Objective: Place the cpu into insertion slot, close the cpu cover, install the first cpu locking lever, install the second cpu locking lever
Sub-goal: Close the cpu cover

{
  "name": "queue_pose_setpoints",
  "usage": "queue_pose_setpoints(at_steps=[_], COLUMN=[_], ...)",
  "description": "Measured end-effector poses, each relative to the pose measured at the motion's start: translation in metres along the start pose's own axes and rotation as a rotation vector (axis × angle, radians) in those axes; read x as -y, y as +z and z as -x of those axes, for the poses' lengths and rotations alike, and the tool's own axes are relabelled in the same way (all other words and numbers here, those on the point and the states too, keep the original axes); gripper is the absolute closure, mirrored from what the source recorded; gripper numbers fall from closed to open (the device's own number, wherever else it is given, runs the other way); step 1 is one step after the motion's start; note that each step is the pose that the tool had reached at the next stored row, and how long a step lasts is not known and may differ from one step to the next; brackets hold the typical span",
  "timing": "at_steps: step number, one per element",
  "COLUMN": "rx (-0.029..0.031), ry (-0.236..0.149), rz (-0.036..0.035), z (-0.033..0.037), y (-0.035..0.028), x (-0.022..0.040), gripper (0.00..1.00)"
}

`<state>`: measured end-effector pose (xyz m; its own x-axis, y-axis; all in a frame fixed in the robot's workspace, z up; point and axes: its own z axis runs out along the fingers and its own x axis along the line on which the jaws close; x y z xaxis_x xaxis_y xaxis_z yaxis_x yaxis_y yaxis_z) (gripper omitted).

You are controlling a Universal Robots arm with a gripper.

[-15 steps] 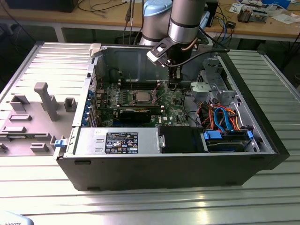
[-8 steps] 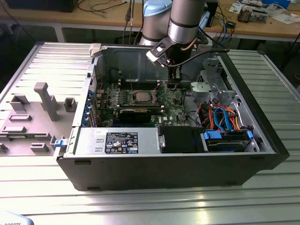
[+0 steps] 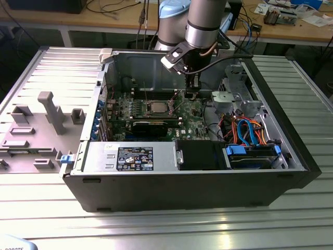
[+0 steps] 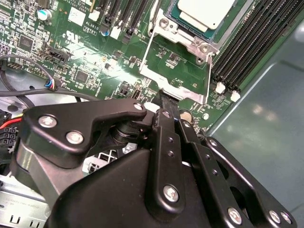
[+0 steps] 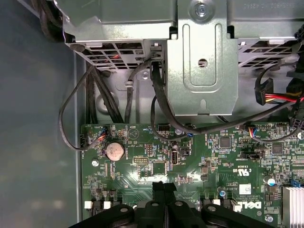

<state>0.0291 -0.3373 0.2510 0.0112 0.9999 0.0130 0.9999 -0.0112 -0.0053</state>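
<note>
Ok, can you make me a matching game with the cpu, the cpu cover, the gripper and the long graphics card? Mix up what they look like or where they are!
Things:
1. cpu
2. cpu cover
3. gripper
4. graphics card

Descriptions:
A. long and black
B. silvery frame, open, not over the chip
C. sitting in the insertion slot
D. tips right at the open frame's edge

Pairs: 1-C, 2-B, 3-D, 4-A

We see a ribbed grey metal table (image 3: 156, 229) catching bright glare; beyond its far edge stand wooden workbenches (image 3: 104, 22) strewn with cables (image 3: 120, 7).
</note>
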Motion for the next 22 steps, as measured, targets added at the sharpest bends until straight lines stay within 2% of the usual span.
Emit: queue_pose_setpoints(at_steps=[4,7,12,22], rx=[-0.0008,-0.0008,-0.0007,-0.0008], ry=[0.000,0.000,0.000,0.000], rz=[-0.0001,-0.0001,-0.0001,0.0000], z=[0.0000,0.0001,0.0001,0.0002], y=[0.0000,0.0000,0.0000,0.0001], x=[0.0010,0.0072,0.0110,0.0124], gripper=[0.89,0.89,0.89,0.89])
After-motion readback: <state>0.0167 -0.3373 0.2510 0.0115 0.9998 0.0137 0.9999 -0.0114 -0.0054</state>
